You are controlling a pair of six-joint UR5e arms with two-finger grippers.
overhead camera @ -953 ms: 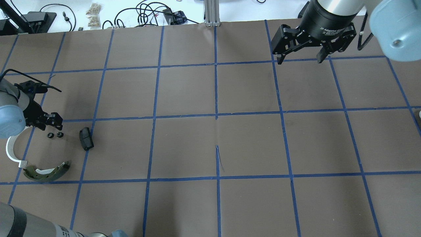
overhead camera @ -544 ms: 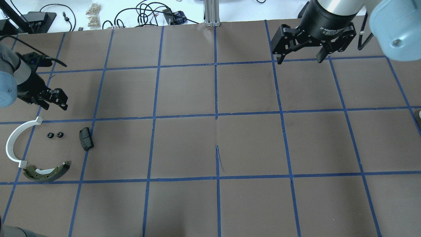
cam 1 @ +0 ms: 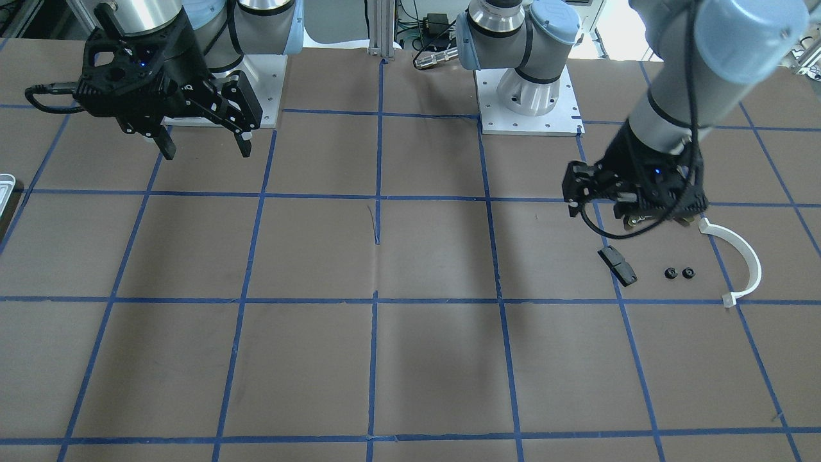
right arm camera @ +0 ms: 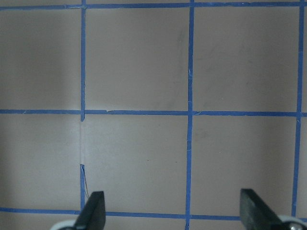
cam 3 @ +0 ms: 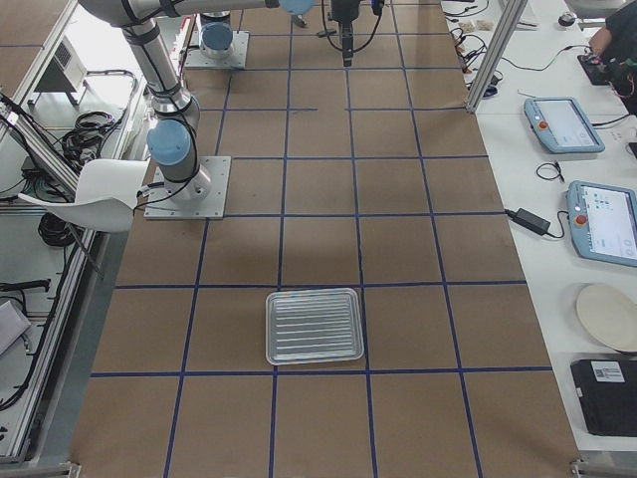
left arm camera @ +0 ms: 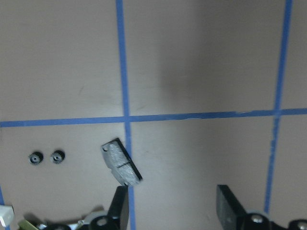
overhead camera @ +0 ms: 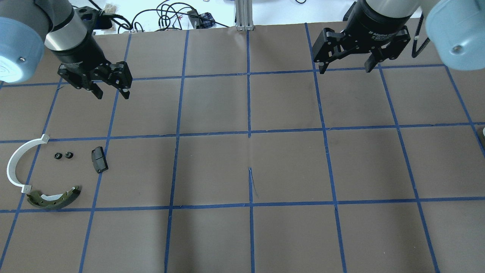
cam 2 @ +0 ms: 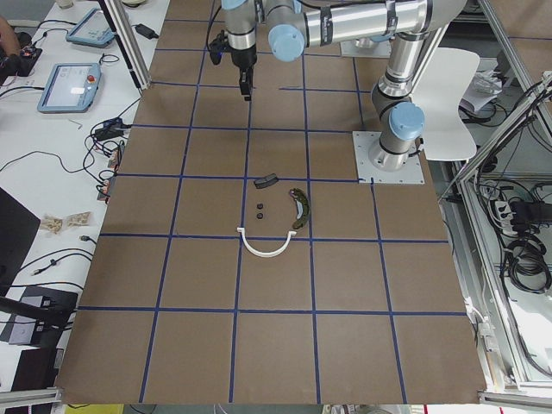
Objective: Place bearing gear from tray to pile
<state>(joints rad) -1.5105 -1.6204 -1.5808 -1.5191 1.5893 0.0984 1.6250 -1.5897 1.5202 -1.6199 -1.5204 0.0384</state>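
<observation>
Two small black bearing gears (overhead camera: 63, 155) lie side by side on the table in the pile, between the white half-ring (overhead camera: 15, 167) and the black block (overhead camera: 99, 160). The olive brake shoe (overhead camera: 53, 199) lies nearer me. My left gripper (overhead camera: 111, 94) is open and empty, raised well beyond the pile. In the left wrist view the gears (left arm camera: 46, 157) and the block (left arm camera: 121, 163) lie above and left of the gap between the open fingers (left arm camera: 120, 206). My right gripper (overhead camera: 344, 70) is open and empty at the far right. The tray (cam 3: 314, 326) holds nothing that I can see.
Only a corner of the tray's rim (cam 1: 5, 186) shows in the front view. Blue tape lines grid the brown table (overhead camera: 250, 167). Cables and small items (overhead camera: 166, 15) lie beyond its far edge. The right wrist view shows only bare table (right arm camera: 139, 143).
My left gripper has risen from beside the gears and moved away to my right, still open. The gears stay where they lay. The right arm has not moved.
</observation>
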